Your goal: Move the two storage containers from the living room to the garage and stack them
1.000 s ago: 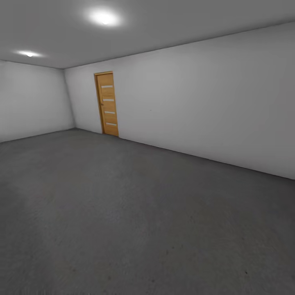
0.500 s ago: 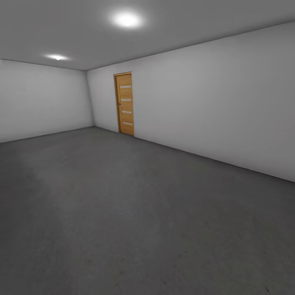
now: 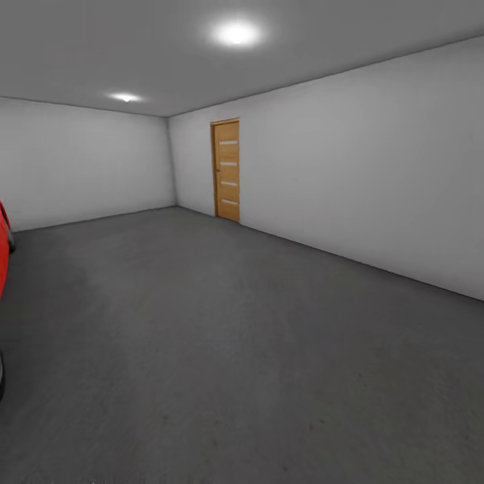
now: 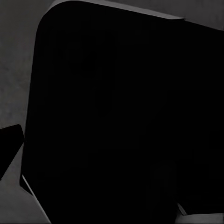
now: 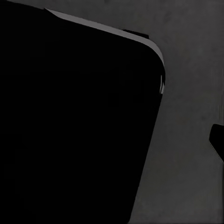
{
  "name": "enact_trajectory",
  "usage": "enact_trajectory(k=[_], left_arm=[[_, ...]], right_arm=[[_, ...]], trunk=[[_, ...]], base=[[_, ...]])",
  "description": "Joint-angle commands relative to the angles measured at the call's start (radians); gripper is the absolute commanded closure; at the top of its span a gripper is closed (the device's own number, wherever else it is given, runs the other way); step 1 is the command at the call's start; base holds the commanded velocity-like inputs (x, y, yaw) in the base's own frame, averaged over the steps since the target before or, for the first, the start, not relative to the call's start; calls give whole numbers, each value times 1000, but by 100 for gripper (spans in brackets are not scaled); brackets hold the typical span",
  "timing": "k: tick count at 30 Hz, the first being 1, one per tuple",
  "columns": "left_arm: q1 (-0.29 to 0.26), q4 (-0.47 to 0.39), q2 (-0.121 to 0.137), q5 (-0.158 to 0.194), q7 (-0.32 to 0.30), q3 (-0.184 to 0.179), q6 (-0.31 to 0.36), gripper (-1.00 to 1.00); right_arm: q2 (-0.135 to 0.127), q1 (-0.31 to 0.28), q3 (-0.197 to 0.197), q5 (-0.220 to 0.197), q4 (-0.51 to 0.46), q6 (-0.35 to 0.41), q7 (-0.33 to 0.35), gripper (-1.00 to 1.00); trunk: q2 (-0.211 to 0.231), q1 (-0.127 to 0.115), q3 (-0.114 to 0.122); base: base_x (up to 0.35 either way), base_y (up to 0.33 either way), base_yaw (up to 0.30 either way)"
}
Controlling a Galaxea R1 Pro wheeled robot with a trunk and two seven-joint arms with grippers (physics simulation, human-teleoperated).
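Two wrist views give almost nothing of the grippers themselves: each shows a large black rounded-cornered shape close against the lens, with a thin pale edge along its border, and what that shape is cannot be told, nor whether either gripper stands wide, narrow or closed on anything. Past the dark shape in the left wrist view runs a strip of rough dark grey floor, and in the right wrist view the same grey concrete shows beside the other black shape, with a small dark piece cutting in at the picture's edge (too little of it to name). Farther out, the head view looks across the garage: the dark grey matte floor spreads from near to far, plain white-grey walls stand on the right and at the far end, and a wooden slatted door is set in the right wall near the far corner. At the left edge a sliver of the red car shows. Two ceiling lights glow overhead.
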Motion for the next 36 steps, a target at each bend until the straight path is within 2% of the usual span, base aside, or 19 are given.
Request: enact_trajectory(k=[1,5,11,14,36], left_arm=[[0,0,-1,7,0,4,-2,-100],[0,0,-1,10,0,5,-3,-100],[0,0,-2,11,0,6,-3,-100],[0,0,-2,12,0,4,-2,-100],[0,0,-3,13,9,4,3,-100]], right_arm=[[-1,0,1,6,1,-3,2,-100],[-2,0,2,12,1,-3,3,-100],[-2,0,1,61,1,-4,3,-100],[-2,0,1,71,1,-4,4,-100],[-1,0,-2,73,1,-16,5,-100]], trunk=[[0,0,-1],[0,0,-1],[0,0,-1],[0,0,-1],[0,0,-1]], base=[[0,0,229],[0,0,227],[3,0,216],[115,0,85],[310,0,4]])
